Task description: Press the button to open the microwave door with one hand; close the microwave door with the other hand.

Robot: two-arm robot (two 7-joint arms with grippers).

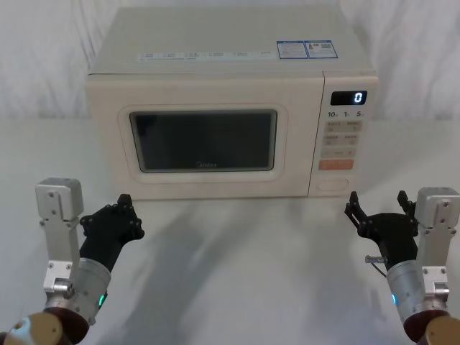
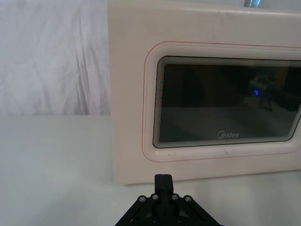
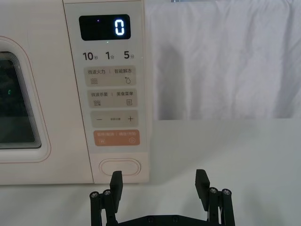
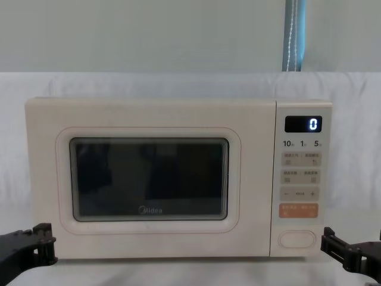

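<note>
White cloth drapes the table (image 1: 230, 273) and backdrop (image 4: 178, 83). The microwave door (image 1: 205, 140) sits flush, the button (image 3: 120, 166) at the panel's foot. Left gripper (image 1: 123, 208) clenched, right gripper (image 1: 377, 205) spread, both hovering low in front.

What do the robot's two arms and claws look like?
Both look alike: the left gripper and the right gripper are black two-fingered claws with small screws, on silver-grey arms with boxy metal brackets, a small glowing light near each wrist, and tan rounded joints lower down.
</note>
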